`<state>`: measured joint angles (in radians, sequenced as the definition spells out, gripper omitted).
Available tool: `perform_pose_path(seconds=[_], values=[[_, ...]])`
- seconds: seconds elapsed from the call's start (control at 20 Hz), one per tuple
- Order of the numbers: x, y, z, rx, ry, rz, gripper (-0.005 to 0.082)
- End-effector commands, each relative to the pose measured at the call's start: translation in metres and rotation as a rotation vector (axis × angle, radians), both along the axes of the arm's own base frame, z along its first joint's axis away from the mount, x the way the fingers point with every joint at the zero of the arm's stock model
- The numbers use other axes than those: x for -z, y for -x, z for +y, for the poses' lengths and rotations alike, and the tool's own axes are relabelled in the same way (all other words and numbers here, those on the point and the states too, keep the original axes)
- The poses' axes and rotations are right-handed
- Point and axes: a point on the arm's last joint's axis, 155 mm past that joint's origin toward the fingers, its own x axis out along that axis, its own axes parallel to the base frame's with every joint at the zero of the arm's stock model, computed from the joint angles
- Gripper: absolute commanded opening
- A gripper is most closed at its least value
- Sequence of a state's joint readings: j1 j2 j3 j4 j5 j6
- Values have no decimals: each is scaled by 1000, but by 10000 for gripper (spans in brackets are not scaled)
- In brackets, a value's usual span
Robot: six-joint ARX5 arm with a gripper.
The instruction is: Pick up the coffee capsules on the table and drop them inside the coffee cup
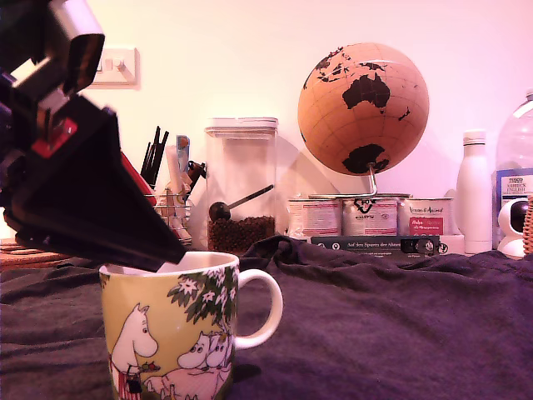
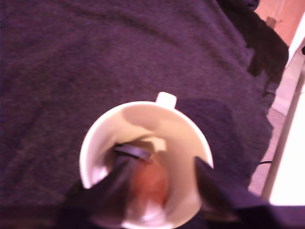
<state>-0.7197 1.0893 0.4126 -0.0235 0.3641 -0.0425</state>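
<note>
**Gripper point(image 2: 164, 160) at the cup point(image 1: 171, 333)**

The table point(image 1: 400, 333) spreads beneath the gripper. The cup stands right under it, with the fingertips dipping past its rim. The fingers are spread apart, and a blurred reddish capsule point(image 2: 150, 183) shows between them, inside the cup.

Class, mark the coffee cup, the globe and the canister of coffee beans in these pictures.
coffee cup point(image 1: 166, 333), exterior view, on its printed outer wall.
globe point(image 1: 363, 108), exterior view, middle of the sphere.
canister of coffee beans point(image 1: 241, 167), exterior view, clear wall above the beans.
</note>
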Motion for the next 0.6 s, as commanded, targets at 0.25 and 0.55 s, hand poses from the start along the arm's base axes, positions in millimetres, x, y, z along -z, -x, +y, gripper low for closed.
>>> perform_pose_path(seconds=[0.25,0.55], values=[[4,1,3,-7,-14,12,543],[-8,-5,-2,-7,6,-10,320]])
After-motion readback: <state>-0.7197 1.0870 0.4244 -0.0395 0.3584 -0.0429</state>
